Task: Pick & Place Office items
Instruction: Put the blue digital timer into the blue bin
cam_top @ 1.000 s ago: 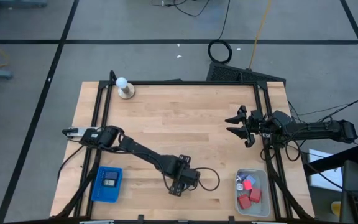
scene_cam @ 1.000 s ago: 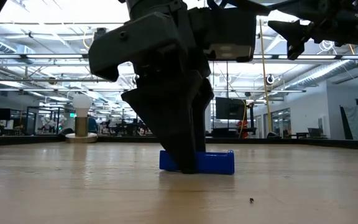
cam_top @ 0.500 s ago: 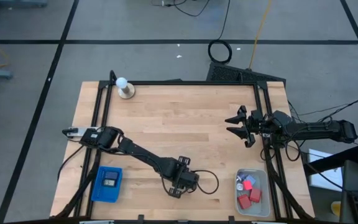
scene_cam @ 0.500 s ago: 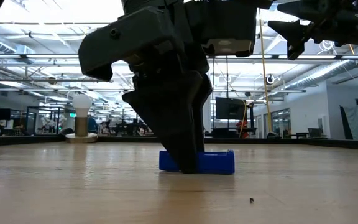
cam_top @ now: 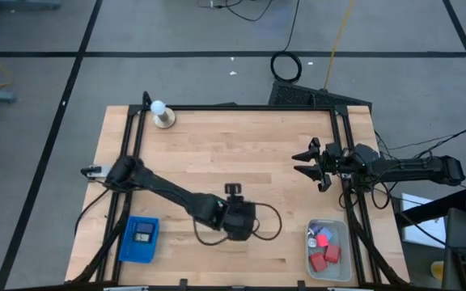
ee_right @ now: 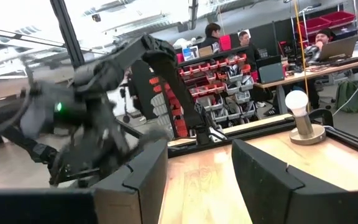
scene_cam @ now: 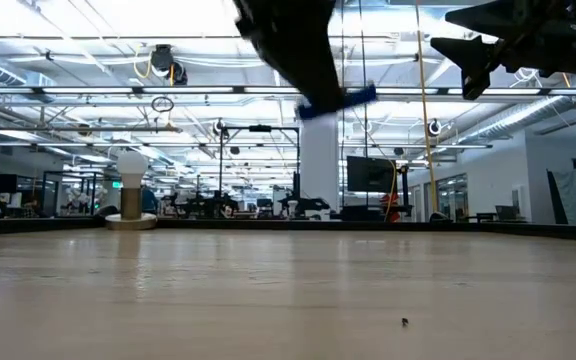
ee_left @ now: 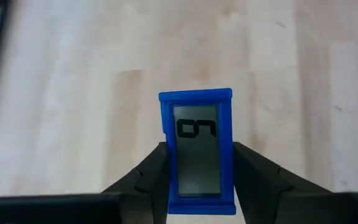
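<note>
A small blue rectangular piece with a grey display [ee_left: 197, 149] sits between the fingers of my left gripper [ee_left: 197, 163], which is shut on it. The pair hangs high above the table's near middle [cam_top: 235, 208]. In the low view the blue piece [scene_cam: 340, 100] shows below the dark fingers [scene_cam: 298, 45]; in the high view the gripper hides it. My right gripper [cam_top: 309, 162] waits open in the air by the table's right edge, with nothing between its fingers [ee_right: 197, 180]. My left gripper pinches the blue piece by its two long sides [ee_left: 166, 171], one finger [ee_left: 146, 177] on each. The piece's display faces the wrist camera, and its far end sticks out past the fingertips. The piece hangs clear of the table.
A blue ribbed tray [cam_top: 140, 239] with a dark piece in it lies at the near left. A pale bin [cam_top: 327, 250] with red blocks and blue bits stands at the near right. A white ball on a tan base [cam_top: 163, 114] stands at the far left. Bare wood lies between them.
My left gripper stood with its fingers down on the blue piece on the table. It has risen and tipped, and the blue piece has gone up with it, lifted well clear of the wood.
</note>
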`<state>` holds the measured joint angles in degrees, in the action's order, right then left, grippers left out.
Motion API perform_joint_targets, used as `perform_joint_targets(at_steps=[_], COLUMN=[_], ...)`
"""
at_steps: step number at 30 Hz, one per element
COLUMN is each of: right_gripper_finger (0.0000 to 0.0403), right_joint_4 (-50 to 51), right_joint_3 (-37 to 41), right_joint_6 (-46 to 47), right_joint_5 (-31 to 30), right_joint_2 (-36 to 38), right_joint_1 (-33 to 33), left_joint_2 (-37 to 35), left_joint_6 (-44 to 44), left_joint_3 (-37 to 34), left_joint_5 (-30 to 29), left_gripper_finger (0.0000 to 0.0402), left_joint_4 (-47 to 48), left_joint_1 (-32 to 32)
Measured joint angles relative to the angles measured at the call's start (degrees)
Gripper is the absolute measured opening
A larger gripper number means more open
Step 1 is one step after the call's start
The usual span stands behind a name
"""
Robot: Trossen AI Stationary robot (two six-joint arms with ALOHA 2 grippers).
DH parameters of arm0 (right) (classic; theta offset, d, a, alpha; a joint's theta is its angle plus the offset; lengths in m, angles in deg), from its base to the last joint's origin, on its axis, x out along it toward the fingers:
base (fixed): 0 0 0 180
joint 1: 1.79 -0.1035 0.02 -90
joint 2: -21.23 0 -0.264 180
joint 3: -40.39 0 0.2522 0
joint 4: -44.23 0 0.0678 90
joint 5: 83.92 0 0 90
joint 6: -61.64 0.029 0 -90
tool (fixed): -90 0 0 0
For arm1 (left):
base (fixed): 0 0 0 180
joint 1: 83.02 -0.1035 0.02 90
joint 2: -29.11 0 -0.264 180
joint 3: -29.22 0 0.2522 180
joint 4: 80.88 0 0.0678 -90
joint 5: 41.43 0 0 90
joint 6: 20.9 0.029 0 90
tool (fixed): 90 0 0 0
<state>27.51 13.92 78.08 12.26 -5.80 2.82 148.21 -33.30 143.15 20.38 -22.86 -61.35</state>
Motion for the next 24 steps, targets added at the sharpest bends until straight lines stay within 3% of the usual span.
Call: perform_joint_targets(at_steps=[7,13,24], right_gripper_finger=[0.0174,0.0173,0.0174], right_joint_4=[-0.29,-0.54,1.8], right_joint_3=[0.0,0.0,0.0], right_joint_6=[-0.87,-1.08,-0.78], right_joint_5=[0.04,0.04,0.07], right_joint_2=[0.13,0.13,0.13], right_joint_1=[0.02,0.02,0.02], left_joint_2=[-11.66,-18.63,-23.54], left_joint_6=[-9.37,-22.85,-42.39], left_joint_3=[0.1,0.01,0.06], left_joint_5=[-11.5,-17.65,-16.78], left_gripper_finger=[0.0139,0.0137,0.0137], left_joint_4=[6.69,20.08,41.74], left_joint_1=[0.84,4.4,12.55])
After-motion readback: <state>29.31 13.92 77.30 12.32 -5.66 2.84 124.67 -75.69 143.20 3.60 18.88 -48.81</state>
